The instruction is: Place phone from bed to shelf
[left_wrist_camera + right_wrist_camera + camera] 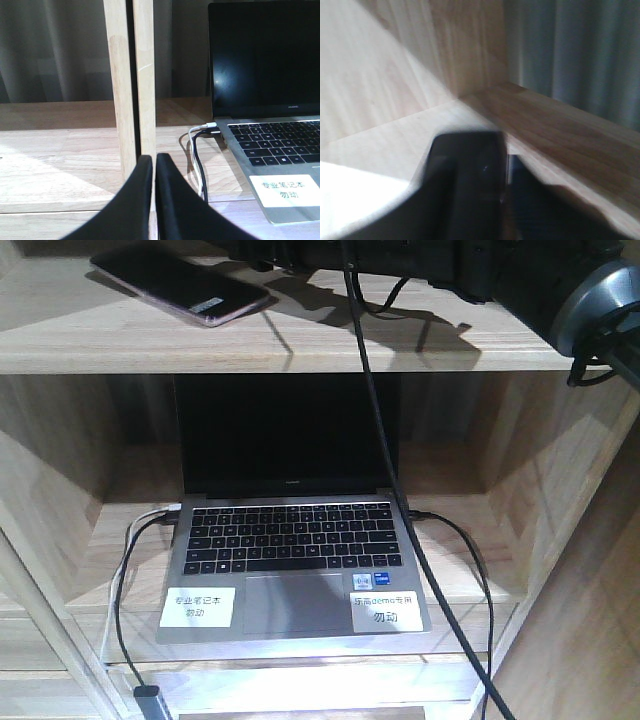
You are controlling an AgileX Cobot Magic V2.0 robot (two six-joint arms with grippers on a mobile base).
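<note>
Nearest the front camera, on the lower board of the pale wooden shelf [300,350], an open grey laptop [295,565] sits with its dark screen upright against the back of the compartment. Two white labels lie on its palm rest, one either side of the touchpad, and cables [130,570] are plugged into both sides, a black one and a white one on the left and a black one on the right trailing off the front edge. Another black cable hangs down across the laptop from above. On the upper board, toward its left, the phone [185,285] lies flat, glossy black with a pinkish edge and a small white sticker near its near end; the right gripper's fingers are on either side of it. To its right on the same level, a black arm [560,280] reaches in from the upper right, casting a shadow on the board, its gripper at the phone's far side. From the left wrist view, the left gripper [154,165] has its black fingers pressed together with only a hairline between them, holding nothing, in front of an upright divider [130,80] beside the laptop. From the right wrist view, the right gripper [506,165] is blurred at the dark phone; its fingers appear apart with the phone between them.
</note>
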